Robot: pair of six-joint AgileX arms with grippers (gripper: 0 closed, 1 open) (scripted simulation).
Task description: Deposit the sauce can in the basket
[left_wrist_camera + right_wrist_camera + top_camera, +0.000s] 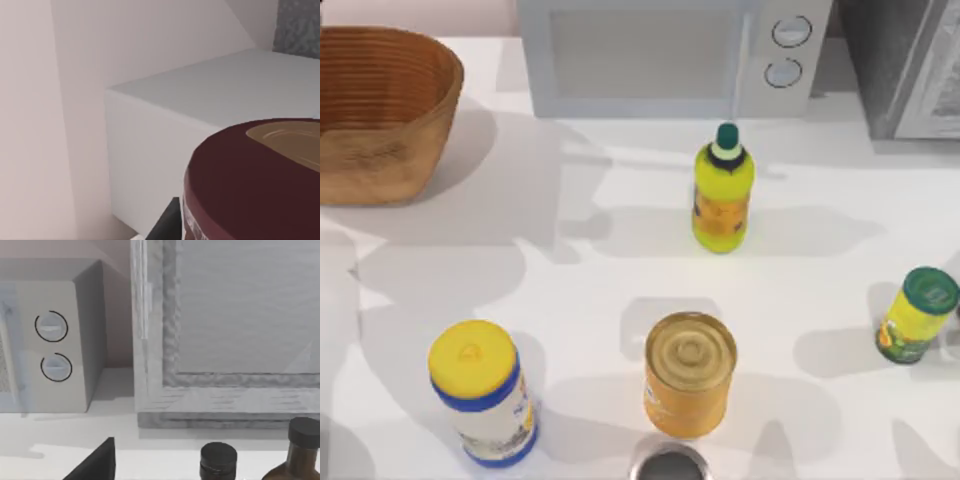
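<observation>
- Presently, the sauce can [255,185] shows its dark red lid close under the left wrist camera, beside a white box [165,145]; whether the left pincer grips it cannot be told.
- Basket [380,110] sits at the tabletop's [600,270] far left corner.
- Gold-topped tin [689,372] stands near the front edge, centre.
- Right wrist camera faces a microwave [55,340].

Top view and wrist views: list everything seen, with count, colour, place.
basket: 1, light brown, back left.
microwave: 1, white, back centre.
cabinet: 1, grey, back right.
tall bottle: 1, yellow, centre.
small bottle: 1, yellow-green, right edge.
tin can: 1, orange, front centre.
canister: 1, white-blue, front left.
sauce can: 1, dark red lid, left wrist view.
dark bottles: 2, brown, right wrist view.
left pincer: 1, dark, beside sauce can.
right pincer: 1, dark, right wrist view.
</observation>
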